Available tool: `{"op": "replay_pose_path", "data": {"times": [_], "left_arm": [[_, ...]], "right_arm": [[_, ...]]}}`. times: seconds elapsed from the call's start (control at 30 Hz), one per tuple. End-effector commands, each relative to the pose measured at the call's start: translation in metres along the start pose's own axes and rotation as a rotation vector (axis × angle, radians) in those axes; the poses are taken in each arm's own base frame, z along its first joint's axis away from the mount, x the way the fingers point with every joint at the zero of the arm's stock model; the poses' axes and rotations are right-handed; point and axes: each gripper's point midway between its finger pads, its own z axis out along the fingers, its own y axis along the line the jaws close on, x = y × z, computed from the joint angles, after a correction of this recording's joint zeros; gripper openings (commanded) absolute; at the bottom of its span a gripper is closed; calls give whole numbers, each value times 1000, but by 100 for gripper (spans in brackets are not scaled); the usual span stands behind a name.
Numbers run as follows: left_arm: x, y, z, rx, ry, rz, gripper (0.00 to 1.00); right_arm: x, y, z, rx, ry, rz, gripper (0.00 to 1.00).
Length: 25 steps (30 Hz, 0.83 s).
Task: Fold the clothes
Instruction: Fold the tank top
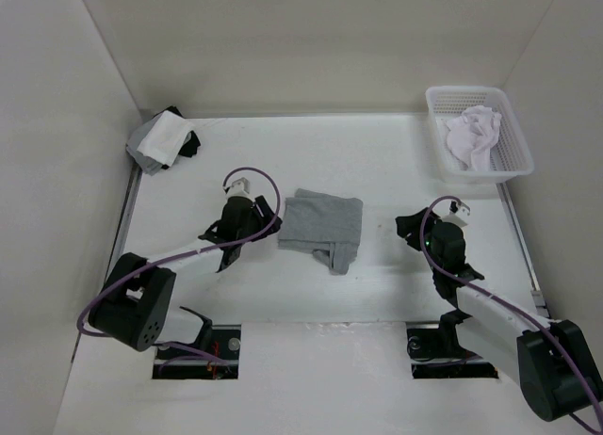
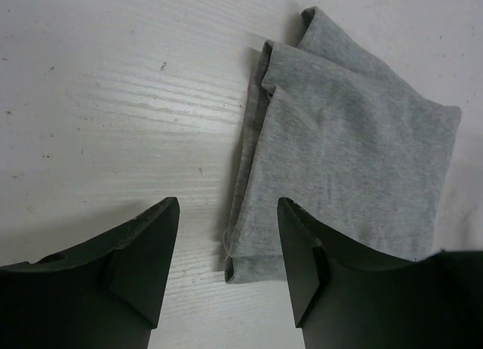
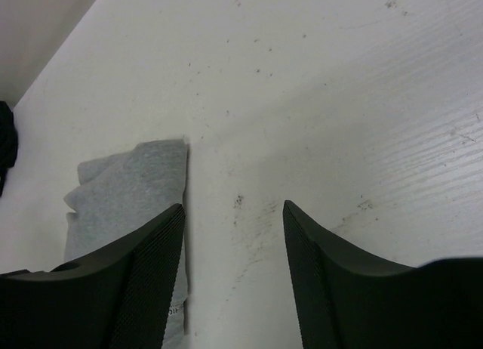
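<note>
Grey T-shirt lying folded mid-tabletop, between arms. Left pincer hovering wide open at its left edge, gripping nothing; right pincer gaping, empty. Fabric looking soft, light, floppy: pinching stacked edge layers seeming best.

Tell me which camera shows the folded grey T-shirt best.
The top external view: the whole grey T-shirt shows, folded, nothing covering it. The left wrist view gives a closer look at its layered edges, but the left hand hides part. The right wrist view catches only a strip beside the right hand.
</note>
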Motion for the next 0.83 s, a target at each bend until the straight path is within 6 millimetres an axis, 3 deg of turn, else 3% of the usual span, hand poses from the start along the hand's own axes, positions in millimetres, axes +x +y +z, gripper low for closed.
{"op": "replay_pose_path", "data": {"times": [0.0, 0.1, 0.3, 0.4, 0.53, 0.63, 0.73, 0.8], "left_arm": [[-21, -27, 5, 84, -53, 20, 54], [-16, -25, 10, 76, -38, 30, 54], [-12, -29, 14, 94, -23, 41, 56], [-19, -29, 8, 102, -56, 23, 58], [-25, -32, 4, 107, -67, 19, 59], [-23, -32, 3, 106, -66, 14, 59], [-20, -34, 7, 106, -45, 30, 52], [-19, -34, 7, 104, -49, 33, 54]], "right_arm": [[-12, 15, 2, -49, -40, 18, 58], [-12, 15, 3, -49, -38, 16, 51], [-12, 16, 4, -47, -34, 7, 25], [-11, 17, 4, -50, -31, 1, 25], [-11, 17, 4, -52, -33, 2, 38], [-12, 16, 4, -50, -35, 2, 41], [-12, 16, 3, -52, -37, 4, 44], [-12, 16, 2, -53, -38, 7, 45]]}}
